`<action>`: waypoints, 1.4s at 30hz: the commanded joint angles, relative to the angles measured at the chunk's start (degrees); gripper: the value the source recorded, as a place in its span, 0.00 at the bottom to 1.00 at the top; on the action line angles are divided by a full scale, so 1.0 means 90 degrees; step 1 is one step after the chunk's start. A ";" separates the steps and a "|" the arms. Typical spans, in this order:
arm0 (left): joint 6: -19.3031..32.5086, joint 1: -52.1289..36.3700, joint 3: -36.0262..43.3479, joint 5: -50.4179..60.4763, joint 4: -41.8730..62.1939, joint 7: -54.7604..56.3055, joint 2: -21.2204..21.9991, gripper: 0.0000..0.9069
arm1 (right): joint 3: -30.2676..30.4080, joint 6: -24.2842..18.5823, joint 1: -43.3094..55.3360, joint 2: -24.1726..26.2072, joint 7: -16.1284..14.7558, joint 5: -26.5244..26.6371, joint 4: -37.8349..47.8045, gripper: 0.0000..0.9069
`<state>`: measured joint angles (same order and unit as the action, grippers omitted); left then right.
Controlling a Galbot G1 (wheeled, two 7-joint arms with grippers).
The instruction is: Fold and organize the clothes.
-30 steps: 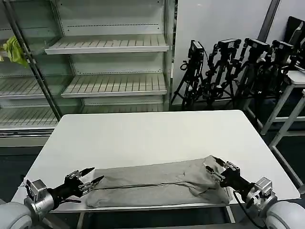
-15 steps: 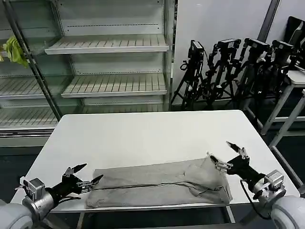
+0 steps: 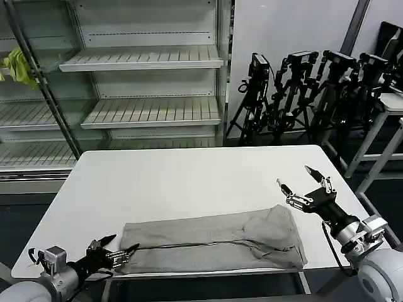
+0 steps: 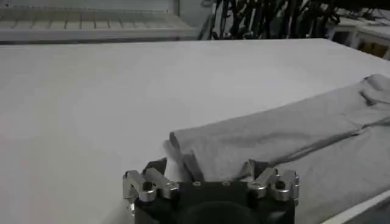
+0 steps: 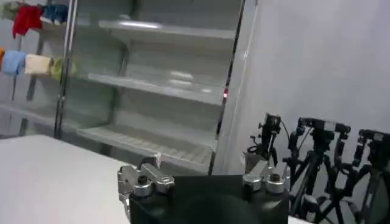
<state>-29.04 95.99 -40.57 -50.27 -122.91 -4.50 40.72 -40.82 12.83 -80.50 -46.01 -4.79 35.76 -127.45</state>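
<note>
The clothes are one light grey shirt (image 3: 214, 239), folded into a long strip along the front edge of the white table (image 3: 189, 176). My left gripper (image 3: 123, 244) is low at the strip's left end, fingers spread wide. In the left wrist view the shirt (image 4: 286, 134) ends just ahead of the left gripper (image 4: 206, 170), and nothing is pinched. My right gripper (image 3: 303, 178) hangs open in the air above the table, just past the shirt's right end and clear of it. In its own view the right gripper (image 5: 201, 163) faces the shelves.
Metal shelves (image 3: 145, 60) stand behind the table, with a yellow-green cloth (image 3: 17, 66) hanging at their left. Camera tripods (image 3: 315, 82) crowd the back right, and another table (image 3: 390, 104) stands at the right edge. Coloured cloths (image 5: 27, 18) hang on a far shelf.
My right gripper has left the shirt's right end and risen up and away. My left gripper has come down a little at the shirt's left end. The shirt now lies flat.
</note>
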 commanded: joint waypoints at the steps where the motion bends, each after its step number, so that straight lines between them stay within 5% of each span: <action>1: -0.0251 0.0093 0.0102 -0.0079 -0.0065 0.0155 0.0174 1.00 | 0.0094 -0.0041 0.0142 -0.0146 0.0037 -0.0058 -0.0229 1.00; 18: -0.0253 0.0334 -0.0125 -0.0074 -0.0362 0.0011 0.0297 1.00 | 0.0193 -0.0069 -0.0035 -0.0316 0.0028 -0.0197 -0.0420 1.00; 42: -0.0455 -0.0565 0.0021 -0.1745 0.0403 0.0721 0.0279 1.00 | 0.0318 -0.0062 -0.0125 -0.0656 0.0040 -0.0428 -0.0200 1.00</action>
<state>-32.86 92.65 -40.81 -61.54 -122.14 0.28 43.42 -38.08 12.31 -81.58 -51.33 -4.41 32.41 -129.48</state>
